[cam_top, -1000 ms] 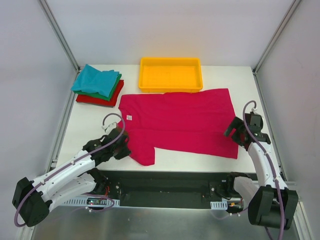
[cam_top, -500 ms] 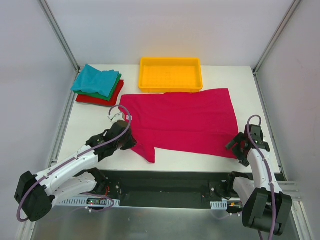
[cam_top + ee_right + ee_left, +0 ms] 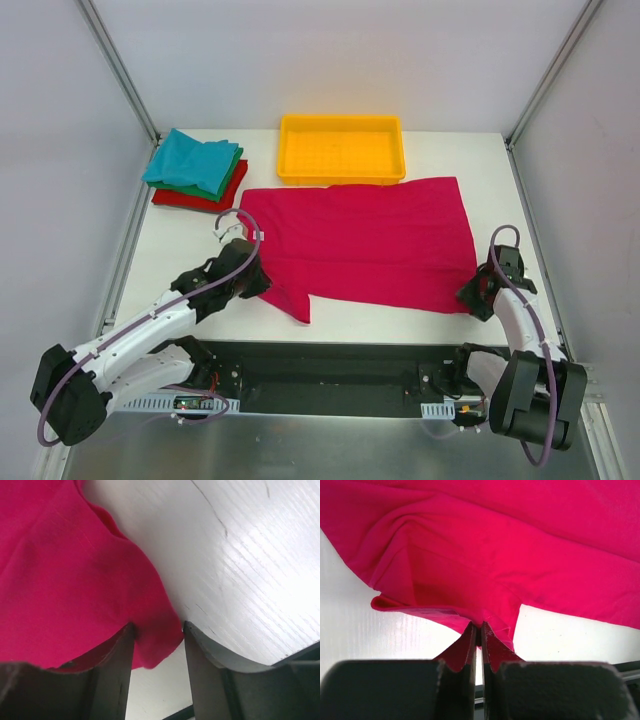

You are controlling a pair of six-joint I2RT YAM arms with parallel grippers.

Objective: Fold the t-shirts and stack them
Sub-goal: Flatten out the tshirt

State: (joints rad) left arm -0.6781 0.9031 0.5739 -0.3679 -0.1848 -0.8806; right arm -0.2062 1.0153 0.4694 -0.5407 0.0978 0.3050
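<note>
A magenta-pink t-shirt lies spread across the middle of the table, its white neck label at the left. My left gripper is shut on the shirt's near-left sleeve edge; in the left wrist view the cloth bunches up from the pinched fingertips. My right gripper sits at the shirt's near-right corner. In the right wrist view that corner lies between the jaws, which stand apart around it. Folded teal, green and red t-shirts are stacked at the back left.
A yellow plastic tray stands at the back centre, its near rim touching the shirt's far edge. The table's front edge and a dark gap lie just below both grippers. White table surface shows to the right of the shirt.
The left gripper has dragged the sleeve edge up and toward the back. The right arm has dropped to the shirt's near-right corner, and its jaws have narrowed around it.
</note>
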